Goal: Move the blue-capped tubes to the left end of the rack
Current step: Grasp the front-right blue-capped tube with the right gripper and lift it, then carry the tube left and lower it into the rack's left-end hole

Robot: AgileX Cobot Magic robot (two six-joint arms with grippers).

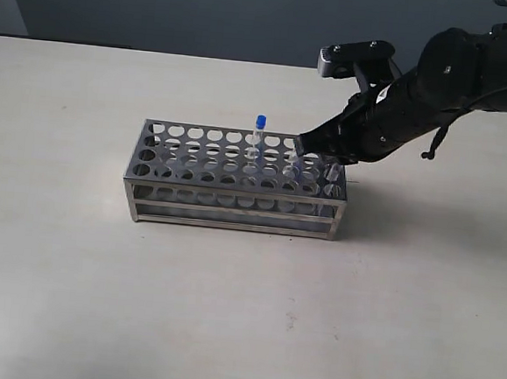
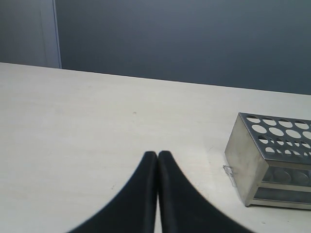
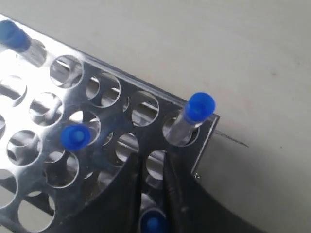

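**Right fingers on a tube at the rack's right end: the way out is up, then left**

I have the rack [image 1: 234,207] lying with its long side across the middle of the exterior frame, on the counter [image 1: 225,328]. The right fingers [image 3: 132,179] are down over its right-hand end. In the right wrist view a blue cap sits in the narrow gap between them at the bottom edge of the frame. They look drawn in on this pinched tube [image 3: 153,224], though its glass below the cap is hidden from me.

The other blue-capped tubes are in the same frame: a corner tube [image 3: 199,107] right of centre, a middle tube [image 3: 75,137] left of centre, and a far tube [image 3: 12,34] in the upper left corner.

What matters is that the pinched tube stands upright in its hole, with its long axis vertical and a finger on either side of the cap. I judge it needs a straight lift until the glass clears the plate, then travel toward the left of the exterior frame along the rack's length. Any tilt could bind it in the hole.

The left fingers [image 2: 150,179] are pressed together and empty over bare counter, well apart from the rack, so the right arm is nearer
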